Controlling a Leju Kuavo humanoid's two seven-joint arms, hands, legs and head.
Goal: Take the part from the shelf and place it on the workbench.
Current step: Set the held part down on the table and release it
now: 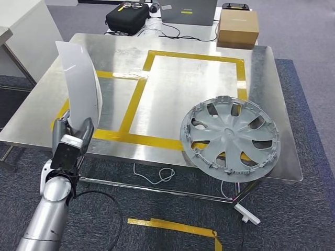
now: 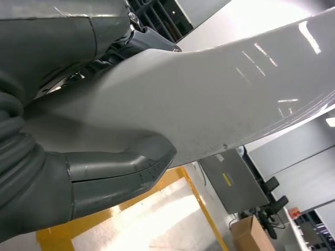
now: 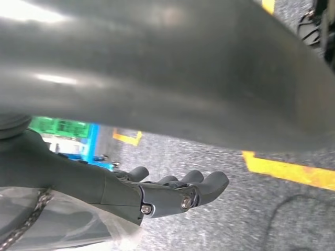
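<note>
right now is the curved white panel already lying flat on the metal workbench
No, the left hand holds the curved white panel upright above the near edge of the metal workbench.

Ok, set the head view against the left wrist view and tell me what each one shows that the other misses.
Head view alone: the grey wheel cover lying at the near right corner of the metal workbench, partly over its edge, and the black case beyond the far side. Left wrist view alone: the thick thumb pressed against the panel's surface from close up. Both: the left hand gripping the white curved panel, the yellow tape lines, the cardboard box and the laptop.
</note>
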